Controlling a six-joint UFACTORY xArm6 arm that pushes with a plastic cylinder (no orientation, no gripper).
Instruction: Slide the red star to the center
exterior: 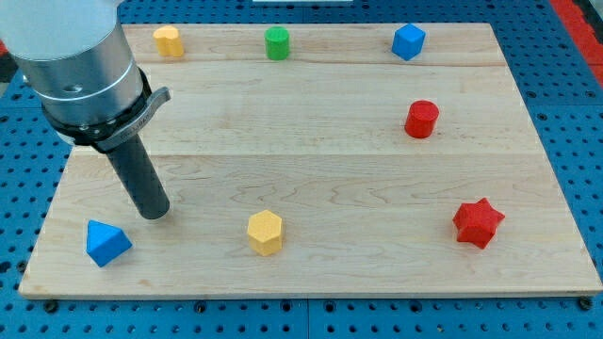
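The red star (478,223) lies on the wooden board (311,160) near the view's bottom right corner. My tip (155,216) rests on the board at the view's lower left, far to the left of the star. The tip is just up and right of a blue block (106,242) and apart from it. A yellow hexagonal block (265,232) sits between the tip and the star along the view's bottom.
A red cylinder (421,120) stands above the star at the view's right. Along the view's top edge sit a yellow block (168,41), a green cylinder (276,43) and a blue block (408,41). Blue pegboard surrounds the board.
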